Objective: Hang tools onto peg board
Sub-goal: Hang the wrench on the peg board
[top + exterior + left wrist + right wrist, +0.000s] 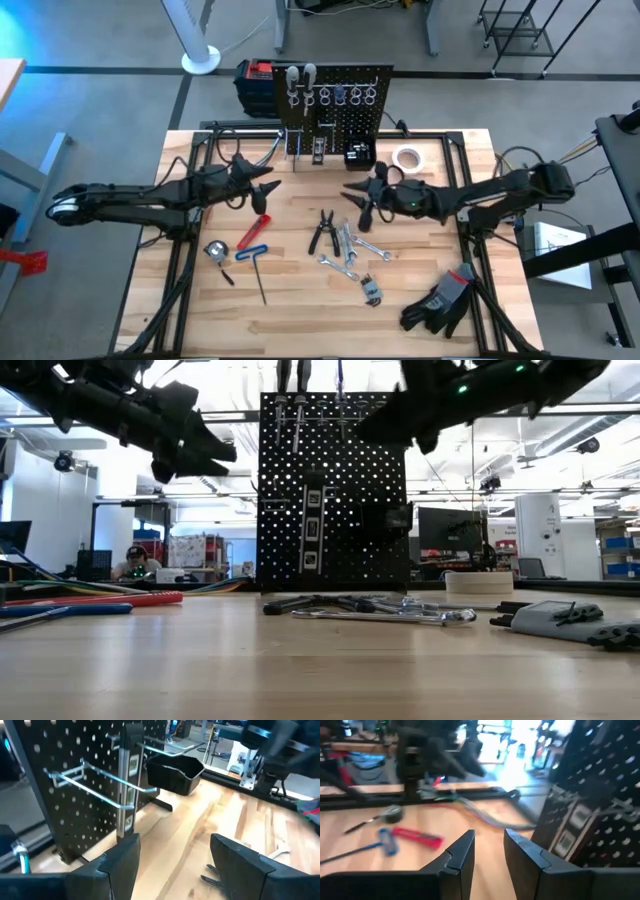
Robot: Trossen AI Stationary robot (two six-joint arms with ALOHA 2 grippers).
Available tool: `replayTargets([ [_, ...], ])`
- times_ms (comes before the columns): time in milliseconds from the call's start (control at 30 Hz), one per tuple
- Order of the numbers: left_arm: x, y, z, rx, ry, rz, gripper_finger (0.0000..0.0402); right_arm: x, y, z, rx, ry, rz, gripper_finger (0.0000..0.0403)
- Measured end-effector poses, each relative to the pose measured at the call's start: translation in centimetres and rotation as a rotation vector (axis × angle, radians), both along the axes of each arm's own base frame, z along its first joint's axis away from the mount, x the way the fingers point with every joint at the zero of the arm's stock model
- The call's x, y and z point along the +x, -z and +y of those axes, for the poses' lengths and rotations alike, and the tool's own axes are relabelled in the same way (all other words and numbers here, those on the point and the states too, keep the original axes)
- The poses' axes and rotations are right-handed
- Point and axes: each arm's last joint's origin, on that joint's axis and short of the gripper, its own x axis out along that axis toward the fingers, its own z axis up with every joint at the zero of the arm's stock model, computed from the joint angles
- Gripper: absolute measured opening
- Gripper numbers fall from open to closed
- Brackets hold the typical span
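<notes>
The black peg board (335,100) stands upright at the table's far edge. Several tools hang from its top hooks (325,95), and a small level (127,780) hangs on its face beside the black bin (175,772). Black pliers (322,232) and silver wrenches (352,250) lie flat mid-table. A red-handled tool (253,232) and a blue-handled tool (250,255) lie to their left. My left gripper (272,190) is open and empty, raised in front of the board's left part. My right gripper (355,196) is open and empty, raised right of centre; it also shows in the right wrist view (489,837).
A white tape roll (406,157) lies right of the bin. Black gloves (440,300) lie at the near right. A tape measure (214,250) lies at the near left. A red-and-black box (256,80) stands behind the board's left end. Bare wood shows along the near edge.
</notes>
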Motion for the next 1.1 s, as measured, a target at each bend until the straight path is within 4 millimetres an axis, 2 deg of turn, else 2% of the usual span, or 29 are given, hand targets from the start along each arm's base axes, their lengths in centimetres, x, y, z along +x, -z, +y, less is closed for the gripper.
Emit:
replayTargets([
  [233,0.6,0.6,-0.8,-0.061,0.031,0.006,0.0231,-1.8,1.3,2.5,0.127,-0.053,0.179,0.0078],
  [400,1.8,1.9,-2.8,-0.128,0.14,0.061,0.0231,-2.2,2.5,4.3,0.223,-0.078,0.246,0.0065],
  [600,3.9,4.5,-5.4,-0.167,0.177,0.129,0.0231,-1.8,4.4,4.9,0.361,-0.022,0.296,0.0058],
  [667,4.5,5.4,-6.1,-0.187,0.188,0.141,0.0231,-1.7,5.5,5.0,0.451,0.028,0.341,0.0064],
  [800,5.6,6.8,-7.3,-0.213,0.227,0.139,0.0231,-3.0,8.1,6.0,0.581,0.073,0.574,0.009],
  [867,6.1,7.5,-7.7,-0.213,0.238,0.14,0.0231,-3.5,8.9,6.7,0.592,0.093,0.64,0.0107],
  [967,6.8,8.1,-7.8,-0.213,0.239,0.11,0.0231,-3.4,9.6,7.5,0.568,0.088,0.648,0.0133],
  [1100,7.6,8.5,-7.9,-0.215,0.241,0.095,0.0231,-3.0,11.0,7.7,0.494,0.124,0.653,0.0159],
])
